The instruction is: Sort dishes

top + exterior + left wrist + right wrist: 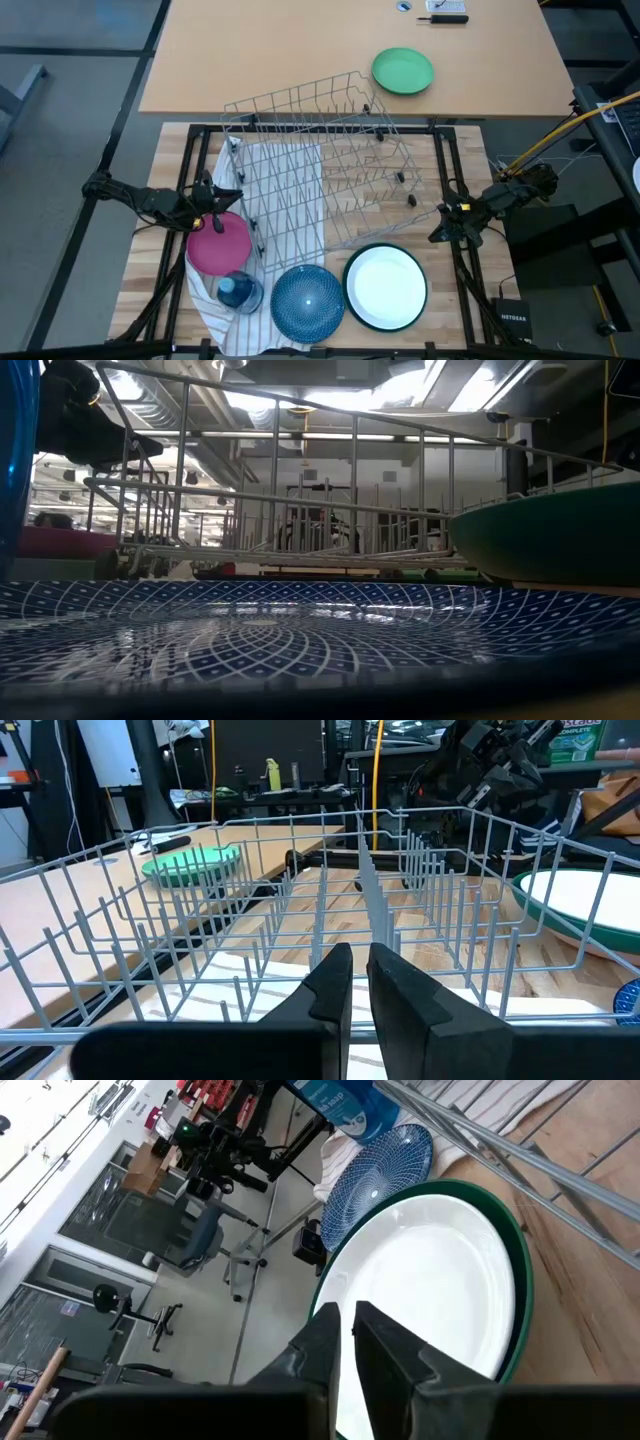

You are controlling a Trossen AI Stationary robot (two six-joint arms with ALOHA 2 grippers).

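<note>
Looking down from above, you see a pale wooden surface with a wire dish rack tilted across its middle over a striped cloth. Along the near edge lie the magenta plate, the speckled blue plate and the white plate with a dark green rim; a small blue container sits between the magenta and blue ones. Your left tool hangs at the magenta plate's far edge, your right tool just beyond the white plate. A vivid green plate rests on a tan desk behind.

From the low view, the blue plate fills the foreground, the rack rising behind it against a lit room.

From the left wrist, that tool is clenched and empty, facing into the rack.

From the right wrist, that tool is clenched too, empty above the white plate; office chairs stand on the floor beyond.
</note>
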